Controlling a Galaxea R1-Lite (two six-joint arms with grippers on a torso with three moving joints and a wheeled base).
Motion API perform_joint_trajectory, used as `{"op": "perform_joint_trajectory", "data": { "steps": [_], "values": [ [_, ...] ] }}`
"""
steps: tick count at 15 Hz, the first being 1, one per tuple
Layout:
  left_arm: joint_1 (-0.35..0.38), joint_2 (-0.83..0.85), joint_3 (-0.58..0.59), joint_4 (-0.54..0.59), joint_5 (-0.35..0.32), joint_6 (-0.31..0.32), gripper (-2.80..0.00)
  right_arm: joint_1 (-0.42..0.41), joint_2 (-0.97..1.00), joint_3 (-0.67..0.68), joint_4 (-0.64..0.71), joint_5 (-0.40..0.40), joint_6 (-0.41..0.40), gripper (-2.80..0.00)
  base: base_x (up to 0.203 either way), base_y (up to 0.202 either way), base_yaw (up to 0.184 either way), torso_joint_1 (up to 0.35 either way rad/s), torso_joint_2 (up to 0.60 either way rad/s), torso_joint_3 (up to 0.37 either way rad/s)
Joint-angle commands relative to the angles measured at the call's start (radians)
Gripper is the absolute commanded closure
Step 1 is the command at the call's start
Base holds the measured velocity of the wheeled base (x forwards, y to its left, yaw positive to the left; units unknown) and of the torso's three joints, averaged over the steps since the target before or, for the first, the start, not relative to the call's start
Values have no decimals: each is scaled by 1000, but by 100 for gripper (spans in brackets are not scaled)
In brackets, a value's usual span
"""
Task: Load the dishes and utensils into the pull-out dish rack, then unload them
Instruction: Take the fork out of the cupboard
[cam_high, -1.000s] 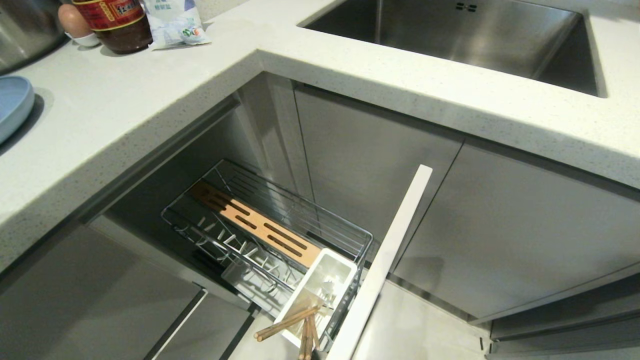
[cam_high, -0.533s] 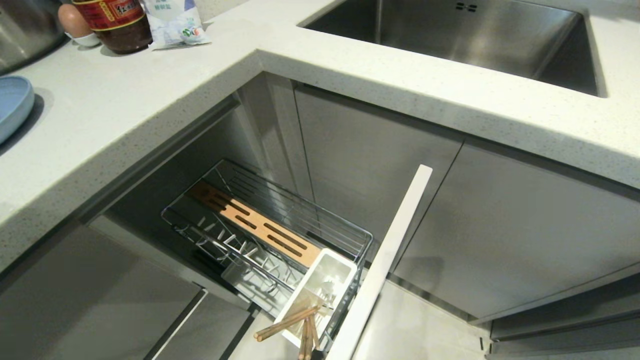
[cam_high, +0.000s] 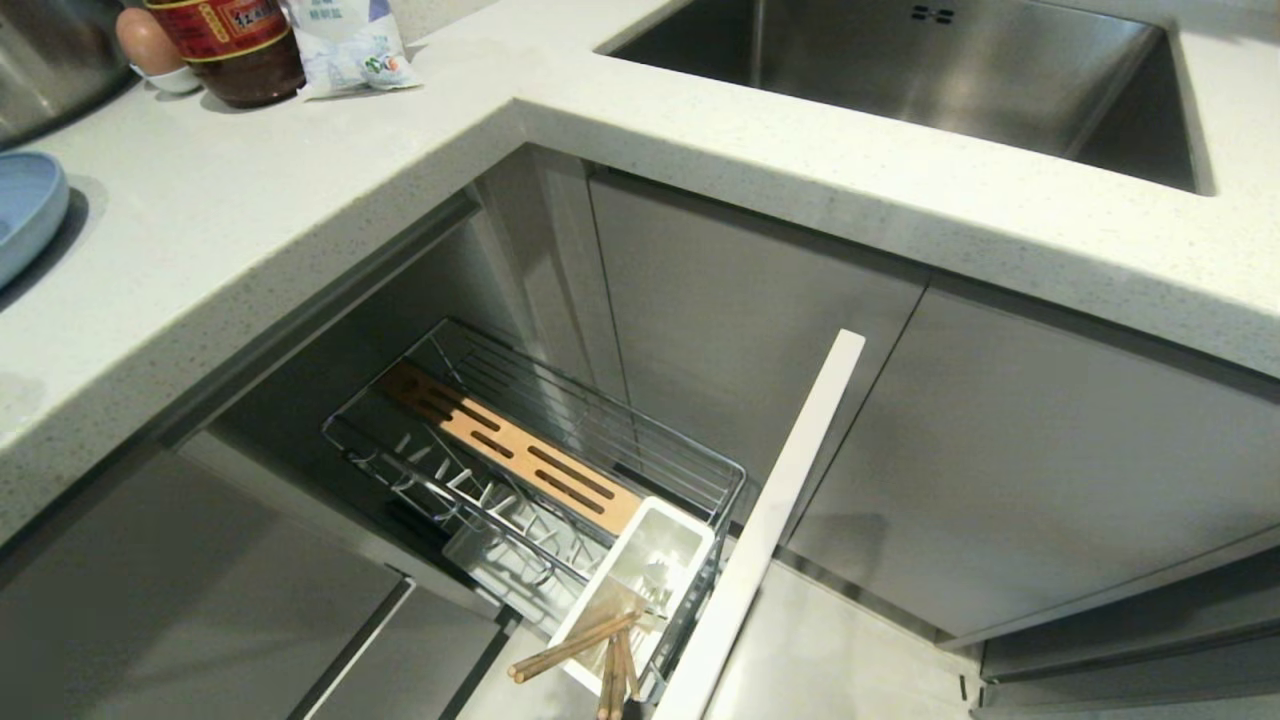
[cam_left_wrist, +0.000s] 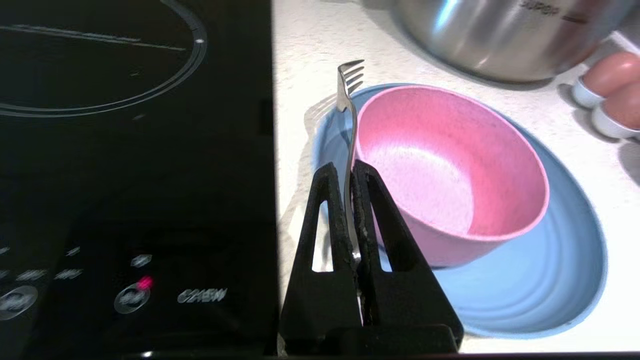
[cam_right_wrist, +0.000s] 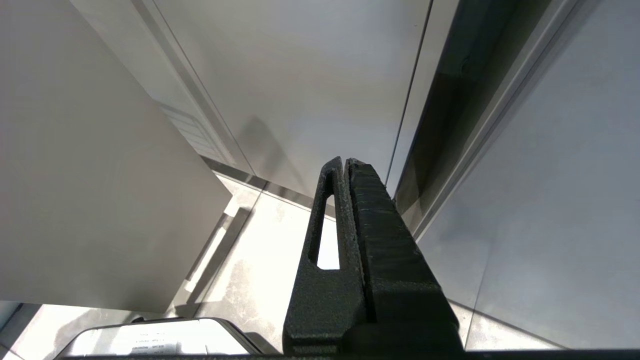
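Left gripper (cam_left_wrist: 348, 172) pinched tight on the silver fork (cam_left_wrist: 347, 100), tines sticking out past the fingertips, over the speckled white counter (cam_left_wrist: 300, 60). Right beside it, the pink bowl (cam_left_wrist: 450, 165) sits in the blue plate (cam_left_wrist: 565, 270); black cooktop (cam_left_wrist: 135, 150) on the other side, steel pot (cam_left_wrist: 500, 35) beyond. Right gripper (cam_right_wrist: 346, 167) closed and empty by grey cabinet doors. Below, the dish rack (cam_high: 540, 470) is pulled out, chopsticks (cam_high: 590, 650) in its caddy (cam_high: 650, 570); nothing there has shifted from a second ago.

Pink bowl (cam_left_wrist: 450, 170) on light-blue plate (cam_left_wrist: 550, 280) — silver fork (cam_left_wrist: 348, 100), speckled white countertop (cam_high: 300, 200)
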Motion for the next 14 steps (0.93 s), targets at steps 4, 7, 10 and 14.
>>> {"op": "perform_joint_trajectory", "data": {
  "steps": [4,7,10,14],
  "values": [
    [-3,10,5,-22,-4,1,0,0,-3,0,-1,0,0,0,0,0,0,0,0,0],
    [-8,9,9,-35,-14,0,0,0,-4,0,-1,0,0,0,0,0,0,0,0,0],
    [-11,12,17,-66,-56,0,0,0,-4,0,-1,0,0,0,0,0,0,0,0,0],
    [-11,12,35,-74,-91,-2,0,0,-4,0,-1,0,0,0,0,0,0,0,0,0]
  ]
}}
